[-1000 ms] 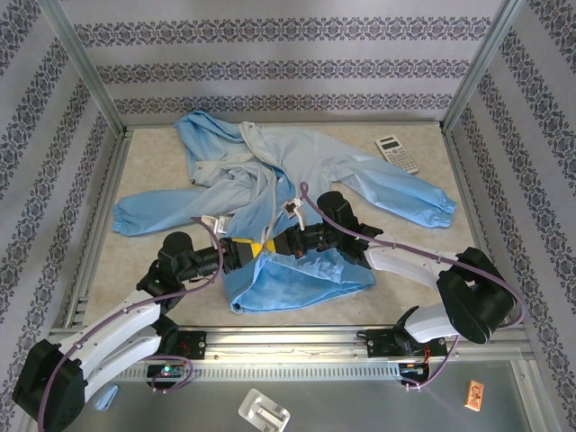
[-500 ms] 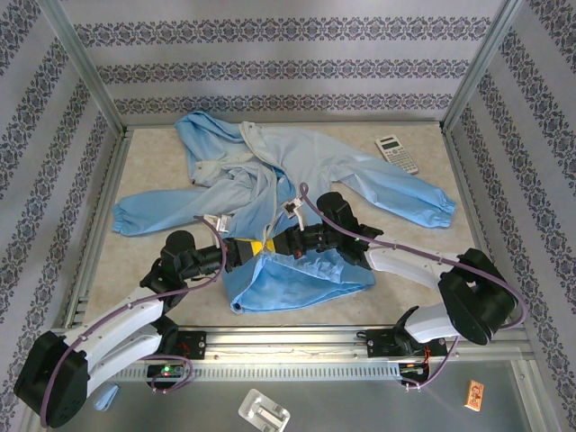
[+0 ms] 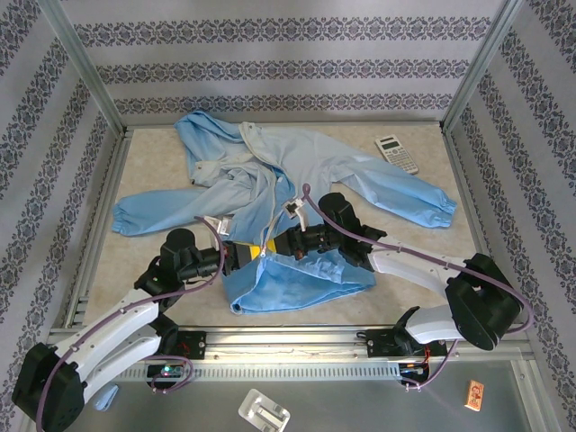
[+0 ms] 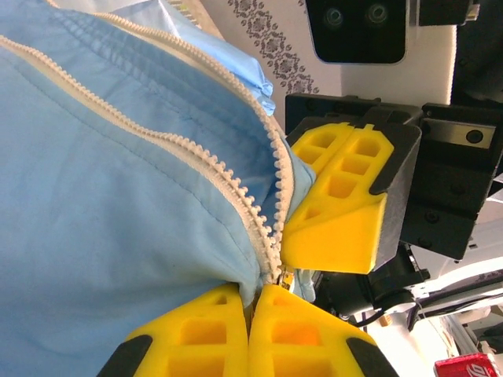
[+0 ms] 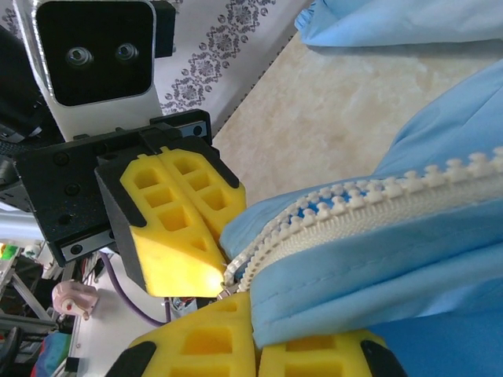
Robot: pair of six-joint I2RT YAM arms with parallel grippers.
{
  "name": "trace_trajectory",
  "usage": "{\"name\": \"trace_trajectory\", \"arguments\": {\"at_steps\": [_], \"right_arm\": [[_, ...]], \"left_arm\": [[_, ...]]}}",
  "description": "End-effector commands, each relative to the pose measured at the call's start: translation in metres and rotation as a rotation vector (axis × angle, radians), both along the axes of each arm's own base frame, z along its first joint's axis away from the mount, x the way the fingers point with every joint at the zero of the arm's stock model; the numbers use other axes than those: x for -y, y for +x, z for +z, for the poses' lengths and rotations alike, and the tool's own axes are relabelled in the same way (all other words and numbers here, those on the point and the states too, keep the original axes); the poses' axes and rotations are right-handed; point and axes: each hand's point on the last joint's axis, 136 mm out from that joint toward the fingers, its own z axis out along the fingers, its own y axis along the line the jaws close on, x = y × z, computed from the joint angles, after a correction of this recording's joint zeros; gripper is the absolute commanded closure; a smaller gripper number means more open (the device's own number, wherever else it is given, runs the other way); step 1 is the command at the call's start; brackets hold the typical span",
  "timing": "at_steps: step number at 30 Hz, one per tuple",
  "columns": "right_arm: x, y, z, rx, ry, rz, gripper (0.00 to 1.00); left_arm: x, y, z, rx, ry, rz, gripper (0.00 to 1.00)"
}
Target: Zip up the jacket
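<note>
At the left, the left gripper (image 3: 255,251) is held well above the table (image 3: 148,171) and is clamped on the bottom hem of the jacket (image 3: 333,166), right at the foot of the zipper (image 5: 377,196). In the left wrist view its two yellow fingers (image 4: 196,342) are pressed together with blue cloth pinched between them. The hem appears to be pinned there so that the zipper's lower end is anchored and the teeth can be drawn taut rather than bunched.

The jacket is spread across the middle of the table, with the hood toward the far left and one sleeve thrown out to each side, a gathered cuff at each end. The cloth is thin, light blue and softly creased. The white teeth are seen parted into two rows that come together only at the hem, so the front is judged to be almost wholly open. The slider cannot be made out with certainty.

Just right of the left gripper, tip to tip with it, the right gripper (image 3: 274,245) is closed on the cloth beside the teeth. This is presumably done to bring the two rows into line for the upward pull. A calculator (image 3: 397,153) is seen at the far right, apart from the sleeve.
</note>
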Motion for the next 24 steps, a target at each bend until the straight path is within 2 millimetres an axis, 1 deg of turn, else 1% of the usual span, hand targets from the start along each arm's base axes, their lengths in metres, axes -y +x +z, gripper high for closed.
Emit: {"name": "trace_trajectory", "arguments": {"at_steps": [1,5,12,16,19,22,23,24], "right_arm": [[-0.005,0.008,0.012,0.061,0.031,-0.026,1.00],[-0.005,0.009,0.011,0.060,0.027,-0.034,1.00],[-0.012,0.007,0.006,0.040,0.026,-0.017,1.00],[-0.012,0.010,-0.009,0.027,-0.007,-0.025,1.00],[-0.012,0.020,-0.020,0.021,-0.033,-0.057,0.86],[-0.014,0.029,-0.024,0.021,-0.041,-0.057,0.64],[-0.014,0.031,-0.025,0.020,-0.042,-0.055,0.58],[-0.014,0.033,-0.025,0.016,-0.043,-0.054,0.55]], "left_arm": [[0.003,-0.016,-0.001,-0.011,0.033,-0.061,1.00],[0.003,-0.020,-0.004,-0.026,0.041,-0.069,1.00],[0.001,-0.023,-0.024,-0.099,0.106,-0.061,1.00],[-0.001,-0.022,-0.029,-0.164,0.186,-0.069,1.00],[-0.002,-0.027,-0.039,-0.263,0.287,-0.110,1.00],[-0.002,-0.031,-0.044,-0.351,0.345,-0.144,1.00],[-0.002,-0.031,-0.044,-0.369,0.359,-0.150,1.00],[-0.002,-0.030,-0.044,-0.380,0.372,-0.151,1.00]]}}
